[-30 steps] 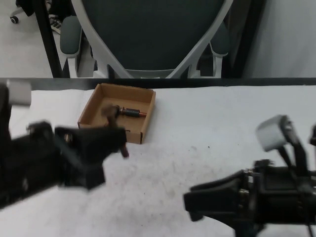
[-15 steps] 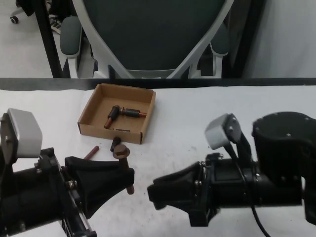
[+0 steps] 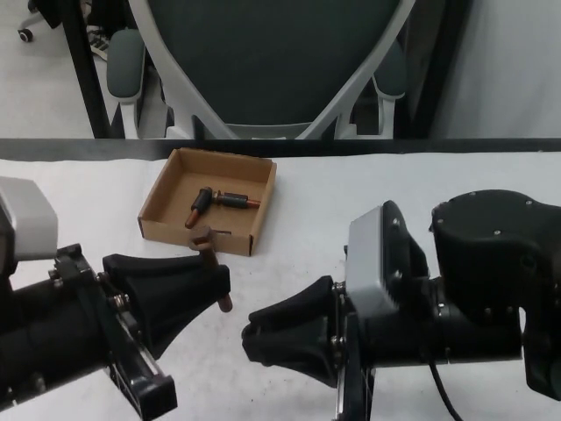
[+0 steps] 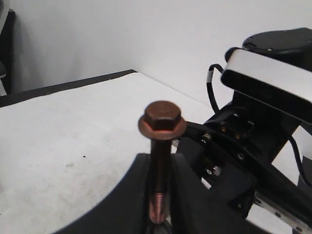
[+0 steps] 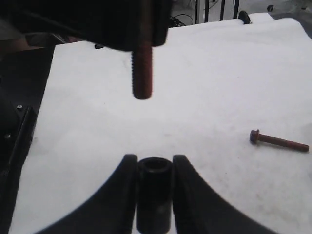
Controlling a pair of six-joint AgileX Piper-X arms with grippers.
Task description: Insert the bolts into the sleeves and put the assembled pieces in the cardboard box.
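So: the bolt (image 4: 161, 146) stood upright, head up, its shank clamped between the fingers of the left pincer (image 4: 160, 168), with the threaded end poking out below. The sleeve (image 5: 154, 192) was gripped in the right pincer (image 5: 154, 163), its open bore facing the bolt's tip. Tip and bore were apart, not touching, and slightly off line in the right wrist view. The two pincers faced each other nose to nose over the near middle of the table (image 3: 412, 193). The cardboard box (image 3: 264, 203) sat near the table's far edge, left of centre. Two dark-and-copper pieces (image 3: 223, 200) lay inside it, ends close together. A second bolt (image 5: 279, 140) lay flat on the table, well apart from the sleeve.
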